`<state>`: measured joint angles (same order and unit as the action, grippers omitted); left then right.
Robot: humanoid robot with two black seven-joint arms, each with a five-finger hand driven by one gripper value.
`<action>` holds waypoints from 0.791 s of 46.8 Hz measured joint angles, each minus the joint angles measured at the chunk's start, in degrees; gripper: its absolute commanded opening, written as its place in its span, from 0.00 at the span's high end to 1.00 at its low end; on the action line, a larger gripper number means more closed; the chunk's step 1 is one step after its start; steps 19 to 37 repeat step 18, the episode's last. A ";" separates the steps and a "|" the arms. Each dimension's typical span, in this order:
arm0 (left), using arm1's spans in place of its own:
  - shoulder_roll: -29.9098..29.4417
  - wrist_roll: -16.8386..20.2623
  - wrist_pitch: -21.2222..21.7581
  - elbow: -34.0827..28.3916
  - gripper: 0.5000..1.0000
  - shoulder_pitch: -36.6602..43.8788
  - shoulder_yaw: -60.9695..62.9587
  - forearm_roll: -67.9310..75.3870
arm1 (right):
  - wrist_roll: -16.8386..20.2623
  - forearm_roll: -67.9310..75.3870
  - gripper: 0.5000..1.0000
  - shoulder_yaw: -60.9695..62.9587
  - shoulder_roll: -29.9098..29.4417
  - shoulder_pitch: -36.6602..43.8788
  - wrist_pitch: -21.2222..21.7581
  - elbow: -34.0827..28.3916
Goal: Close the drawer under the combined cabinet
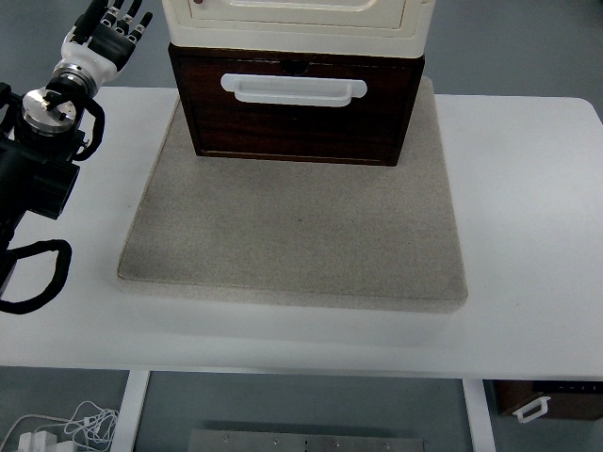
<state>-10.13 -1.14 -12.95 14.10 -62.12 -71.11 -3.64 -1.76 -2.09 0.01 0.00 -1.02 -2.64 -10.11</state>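
Note:
A dark wooden drawer [297, 122] with a white handle [293, 88] sits under a cream cabinet [297, 24] at the top middle. It is shut. My left hand [111, 28] is at the top left corner, off to the left of the cabinet, with its fingers spread and holding nothing. It does not touch the drawer. The left arm [42, 141] runs down the left edge. No right arm shows.
The cabinet stands on a grey mat [292, 235] on a white table [528, 217]. Black cable loops [38, 278] hang by the left arm. Below the table, white cables [66, 428] lie on the floor at the lower left.

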 measured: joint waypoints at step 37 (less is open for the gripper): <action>0.19 0.09 -1.31 0.09 0.01 0.16 -0.09 -1.01 | 0.00 0.08 0.10 0.01 0.00 -0.10 0.00 0.00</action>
